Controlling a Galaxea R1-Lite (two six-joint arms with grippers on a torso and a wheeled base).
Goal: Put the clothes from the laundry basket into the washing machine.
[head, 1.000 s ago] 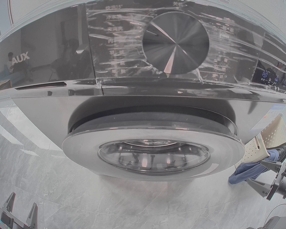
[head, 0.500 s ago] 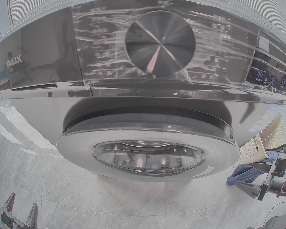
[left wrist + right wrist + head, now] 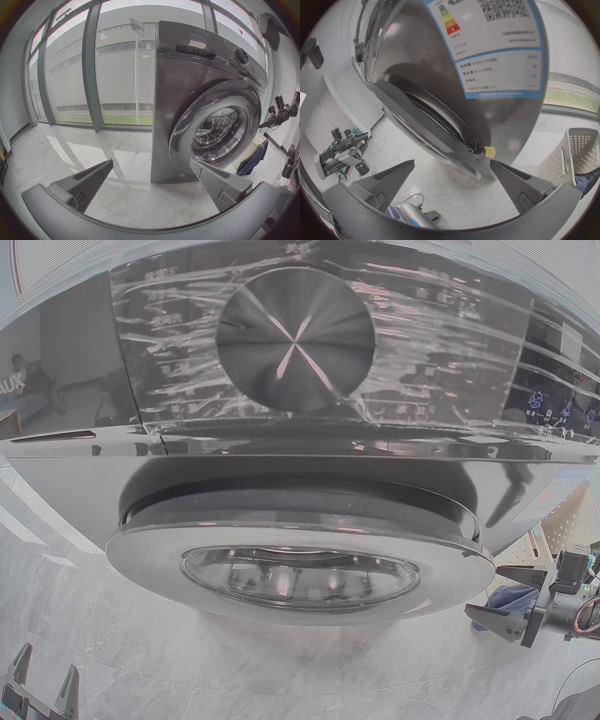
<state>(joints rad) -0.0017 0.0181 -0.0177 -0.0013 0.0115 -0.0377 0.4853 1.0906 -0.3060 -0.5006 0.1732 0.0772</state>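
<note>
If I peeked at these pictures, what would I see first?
The big grey washing machine, with its round glass door in the middle and a shiny dial above it. Next, to the machine's right, a cream laundry basket with blue clothes hanging over its edge, and the right gripper, open, just in front of them.

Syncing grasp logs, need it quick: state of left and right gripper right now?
Left gripper: open, holding nothing.
Right gripper: open, holding nothing.
</note>
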